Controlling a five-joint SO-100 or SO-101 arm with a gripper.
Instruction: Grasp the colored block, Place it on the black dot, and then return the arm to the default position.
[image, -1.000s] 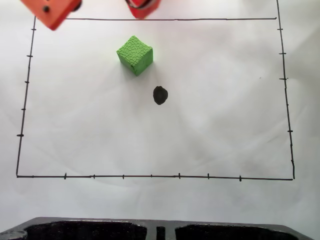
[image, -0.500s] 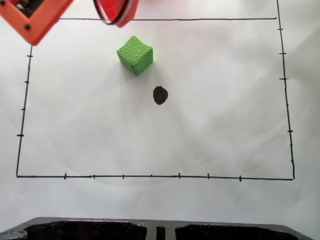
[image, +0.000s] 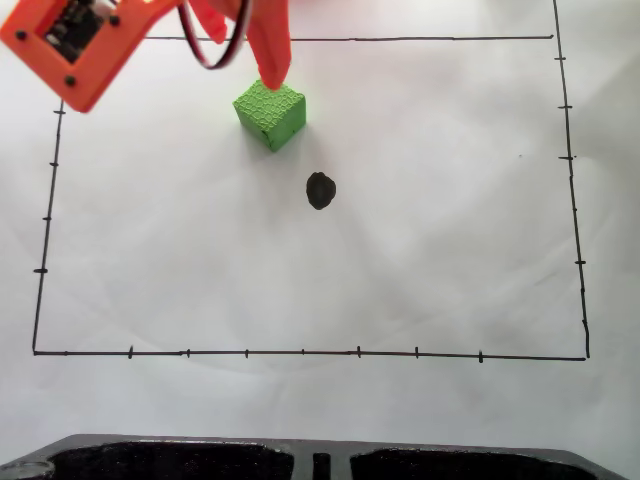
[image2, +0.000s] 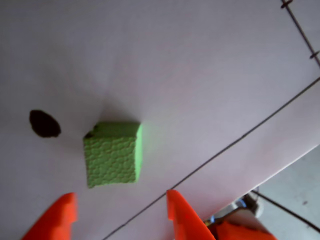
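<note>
Orange gripper (image2: 120, 212) is hovering with fingers spread wide, empty, approaching for the grasp. Green colored block (image2: 113, 154) is sitting on the paper just ahead of the fingertips, between their lines, untouched. Black dot (image2: 44, 123) is lying just beyond the block, bare. Next move likely needs descending and straddling the block before closing.

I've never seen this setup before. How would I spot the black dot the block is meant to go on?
Find the white sheet with a hand-drawn black rectangle. Near its middle, just below and right of the green block in the fixed view, sits the black dot. It is a solid blot, unlike the thin border lines and ticks.
</note>
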